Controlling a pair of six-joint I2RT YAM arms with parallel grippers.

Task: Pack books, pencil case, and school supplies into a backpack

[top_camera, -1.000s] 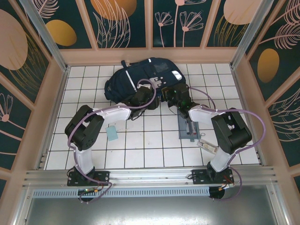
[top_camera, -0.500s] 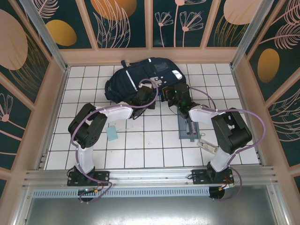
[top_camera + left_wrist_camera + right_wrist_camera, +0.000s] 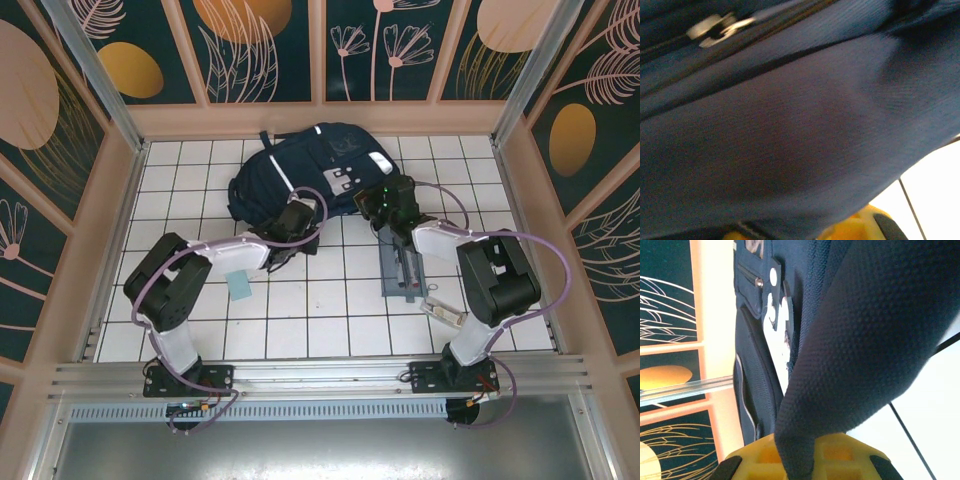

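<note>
1. Overhead: backpack point(image 3: 320, 165) at the table's point(image 3: 330, 320) far middle, pencil case point(image 3: 405, 270) nearer the right edge.
2. Right wrist: right pincer point(image 3: 800, 465) clenched on a backpack fold.
3. Left wrist: left pincer point(image 3: 800, 232) clenched on backpack fabric; zipper pull point(image 3: 715, 30) visible.

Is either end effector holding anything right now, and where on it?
Both hold the backpack. The right end effector pinches a padded strap; the left end effector is shut on body fabric at its near edge, below a zipper.

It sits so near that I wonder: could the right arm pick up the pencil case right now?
Probably not yet. The pencil case lies in the open on the tiles near that arm, but the right fingers are shut on a fold of the backpack and must let go first.
</note>
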